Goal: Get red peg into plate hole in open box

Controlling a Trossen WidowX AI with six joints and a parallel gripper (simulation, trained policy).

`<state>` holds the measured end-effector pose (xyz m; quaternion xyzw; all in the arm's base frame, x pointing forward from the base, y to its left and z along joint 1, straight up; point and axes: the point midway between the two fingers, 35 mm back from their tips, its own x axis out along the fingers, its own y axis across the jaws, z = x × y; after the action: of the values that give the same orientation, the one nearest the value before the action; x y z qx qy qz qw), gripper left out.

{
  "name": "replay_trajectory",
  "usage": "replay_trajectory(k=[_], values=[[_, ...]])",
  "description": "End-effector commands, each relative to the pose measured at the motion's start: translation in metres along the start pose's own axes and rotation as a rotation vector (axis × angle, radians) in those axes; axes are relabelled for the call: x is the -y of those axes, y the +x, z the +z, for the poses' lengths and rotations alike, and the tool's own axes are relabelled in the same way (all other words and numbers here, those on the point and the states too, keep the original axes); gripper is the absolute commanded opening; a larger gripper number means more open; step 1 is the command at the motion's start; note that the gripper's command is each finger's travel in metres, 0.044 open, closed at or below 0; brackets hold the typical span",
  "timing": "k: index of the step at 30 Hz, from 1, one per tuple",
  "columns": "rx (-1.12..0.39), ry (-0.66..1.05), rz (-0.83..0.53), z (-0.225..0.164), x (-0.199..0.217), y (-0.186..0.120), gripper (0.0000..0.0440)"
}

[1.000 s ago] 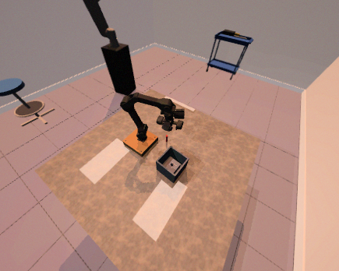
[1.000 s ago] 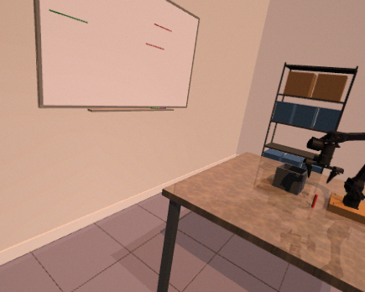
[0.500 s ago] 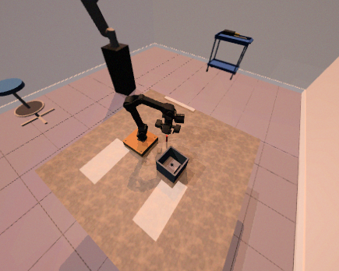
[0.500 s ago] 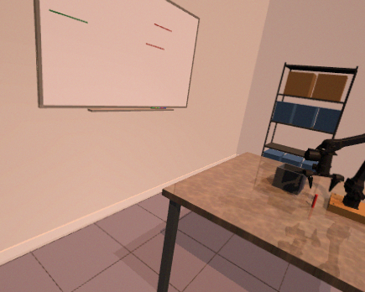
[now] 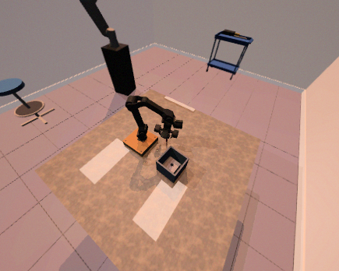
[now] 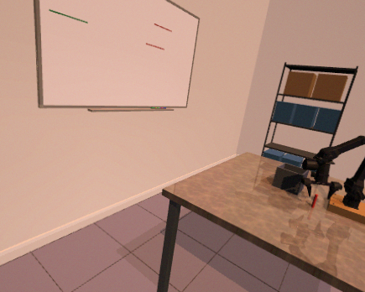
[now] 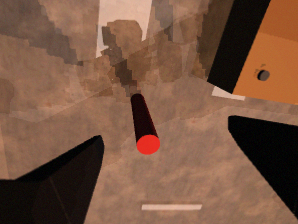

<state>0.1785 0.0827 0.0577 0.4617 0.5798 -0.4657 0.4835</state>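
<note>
The red peg [image 6: 315, 201] [image 7: 144, 122] stands upright on the table beside the box, on the side nearer the arm's base. In the wrist view its bright top lies between the two fingertips, nearer the left one. My gripper [image 5: 167, 134] [image 6: 320, 196] [image 7: 164, 131] is open, pointing down around or just over the peg's top; neither finger appears to touch it. The dark open box [image 5: 162, 168] [image 6: 286, 179] stands close by. The pale plate [image 5: 167, 163] at its bottom, with a dark hole, shows in the top view. The peg's lower end is small in the wrist view.
The arm stands on an orange base [image 5: 139, 144] [image 6: 352, 209] [image 7: 272, 60] close to the peg. White strips [image 5: 105, 160] [image 5: 160, 210] lie flat on the tabletop [image 5: 214, 187] [image 6: 222, 197]. The box's walls rise beside the gripper.
</note>
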Motion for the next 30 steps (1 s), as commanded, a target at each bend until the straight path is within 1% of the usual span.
replay_trajectory(k=[1, 3, 5, 12, 19, 23, 30], values=[[0.011, 0.009, -0.006, 0.003, 0.000, 0.010, 0.0420], [0.013, 0.009, -0.003, 0.004, -0.001, 0.014, 0.0398], [0.012, 0.005, 0.001, 0.004, -0.002, 0.019, 0.0361], [0.004, -0.024, 0.004, 0.002, -0.009, 0.031, 0.0189], [-0.005, -0.065, 0.016, 0.000, -0.016, 0.035, 0.0019], [-0.026, -0.057, 0.058, 0.000, -0.022, 0.026, 0.0017], [-0.058, -0.048, 0.131, -0.002, -0.028, 0.005, 0.0000]])
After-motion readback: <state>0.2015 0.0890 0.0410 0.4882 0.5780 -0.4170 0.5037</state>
